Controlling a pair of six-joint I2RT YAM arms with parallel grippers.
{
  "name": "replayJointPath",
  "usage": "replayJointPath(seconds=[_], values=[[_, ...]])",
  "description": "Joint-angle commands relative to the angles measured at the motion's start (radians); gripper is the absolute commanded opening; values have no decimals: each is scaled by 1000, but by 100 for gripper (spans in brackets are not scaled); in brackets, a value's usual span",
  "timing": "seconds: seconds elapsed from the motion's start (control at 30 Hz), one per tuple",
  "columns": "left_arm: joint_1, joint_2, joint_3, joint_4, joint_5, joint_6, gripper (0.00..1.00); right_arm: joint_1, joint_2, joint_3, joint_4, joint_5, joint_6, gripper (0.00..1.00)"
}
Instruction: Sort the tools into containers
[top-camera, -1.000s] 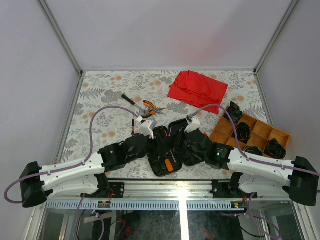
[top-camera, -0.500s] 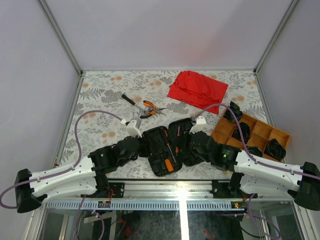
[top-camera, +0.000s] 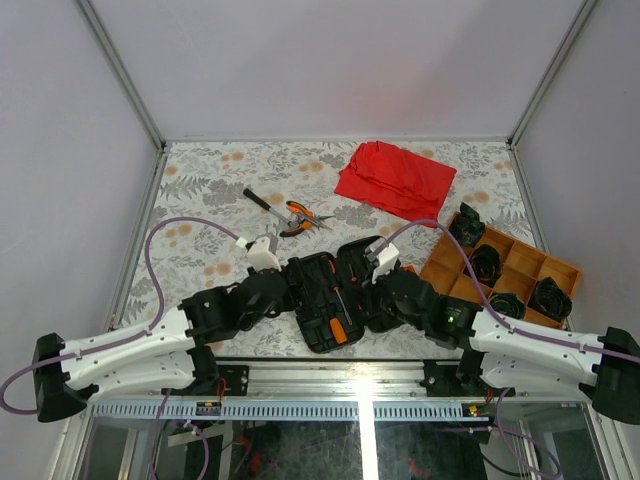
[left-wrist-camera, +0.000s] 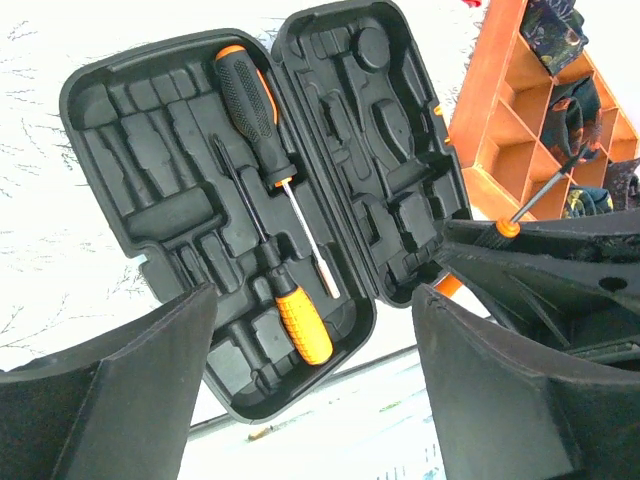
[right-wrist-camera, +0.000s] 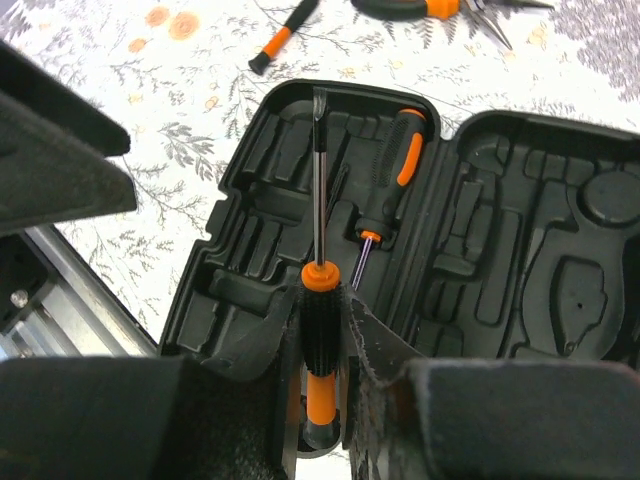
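The black tool case (top-camera: 318, 272) lies open near the front edge, also seen in the left wrist view (left-wrist-camera: 150, 150) and the right wrist view (right-wrist-camera: 560, 250). Two screwdrivers lie in its slots: one with a black handle (left-wrist-camera: 245, 95) and one with an orange handle (left-wrist-camera: 300, 325). My right gripper (right-wrist-camera: 322, 310) is shut on a slim black-and-orange screwdriver (right-wrist-camera: 320, 340), its shaft over the case's left half. My left gripper (left-wrist-camera: 315, 330) is open and empty over the case's left edge. Orange-handled pliers (top-camera: 300, 215) and a black-handled driver (top-camera: 260, 200) lie on the table behind the case.
A small black-and-orange screwdriver (right-wrist-camera: 280, 35) lies on the table beyond the case. A red cloth (top-camera: 395, 178) lies at the back. An orange compartment tray (top-camera: 515, 262) with black items stands to the right. The metal rail (top-camera: 330, 375) runs along the near edge.
My left gripper has drawn back to the left off the case, uncovering its inside. My right gripper has shifted a little right over the case with the screwdriver.
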Motion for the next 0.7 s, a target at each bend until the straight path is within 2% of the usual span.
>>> replayJointPath(seconds=[0.0,0.13,0.23,0.3,0.47,0.67], values=[[-4,15,35,-32,-36,-18,77,5,-49,-43,187,-105,-209,3],[-4,17,40,-31,-32,-2,77,5,-78,-63,234,-218,-326,2],[-4,13,41,-25,-32,8,77,6,-88,-89,270,-402,-442,2],[-3,11,42,-13,-24,17,77,10,-81,-110,284,-483,-459,2],[-4,20,42,28,13,51,77,32,-55,-117,242,-568,-524,6],[-4,34,41,67,59,76,77,57,-88,-113,140,-612,-735,7]])
